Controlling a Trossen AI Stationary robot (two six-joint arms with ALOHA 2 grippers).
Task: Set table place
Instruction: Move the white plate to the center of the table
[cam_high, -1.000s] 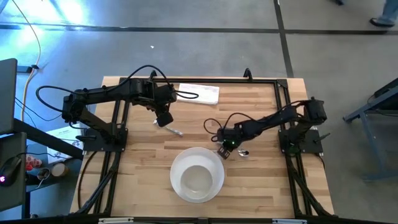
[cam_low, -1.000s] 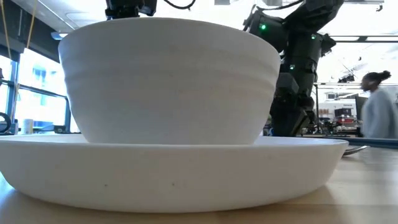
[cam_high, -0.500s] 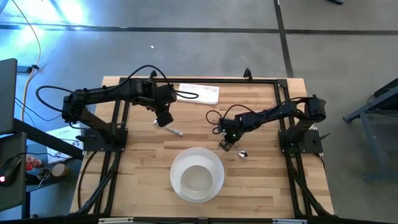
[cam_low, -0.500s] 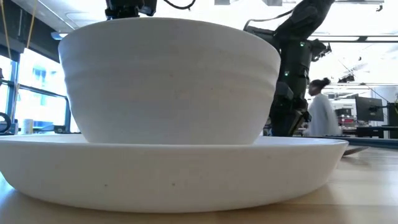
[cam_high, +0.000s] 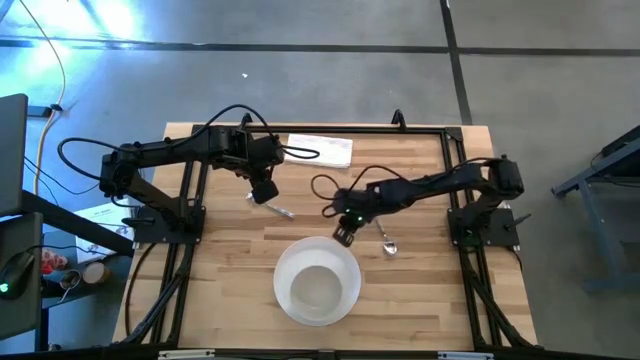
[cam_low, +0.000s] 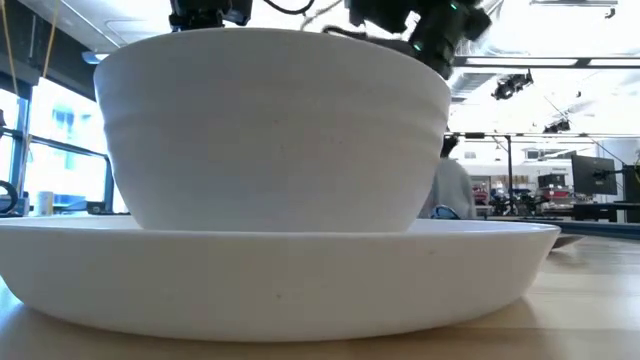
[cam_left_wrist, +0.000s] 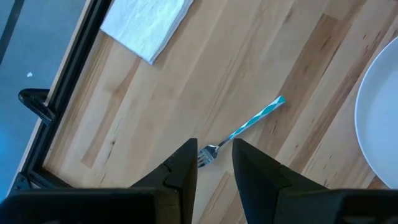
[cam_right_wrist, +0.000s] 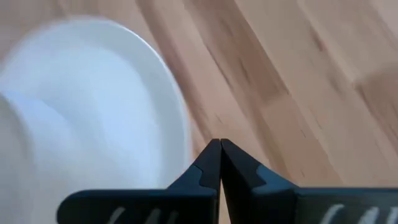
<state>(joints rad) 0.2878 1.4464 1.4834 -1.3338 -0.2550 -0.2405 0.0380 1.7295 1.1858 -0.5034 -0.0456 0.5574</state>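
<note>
A white bowl stands in a white plate near the table's front middle; both fill the low view, the bowl on the plate. A metal fork lies flat on the wood at left of centre. My left gripper is open above it, its fingers on either side of the tine end. A metal spoon lies flat, right of the plate. My right gripper is shut and empty, well above the wood by the plate's far rim, left of the spoon.
A white folded napkin lies near the table's far edge, also in the left wrist view. The black rail frame edges the table. Bare wood lies left and right of the plate. A person stands in the room behind.
My right gripper has moved toward the table's left edge, away from the spoon and along the plate's far rim. The spoon stays flat on the wood.
</note>
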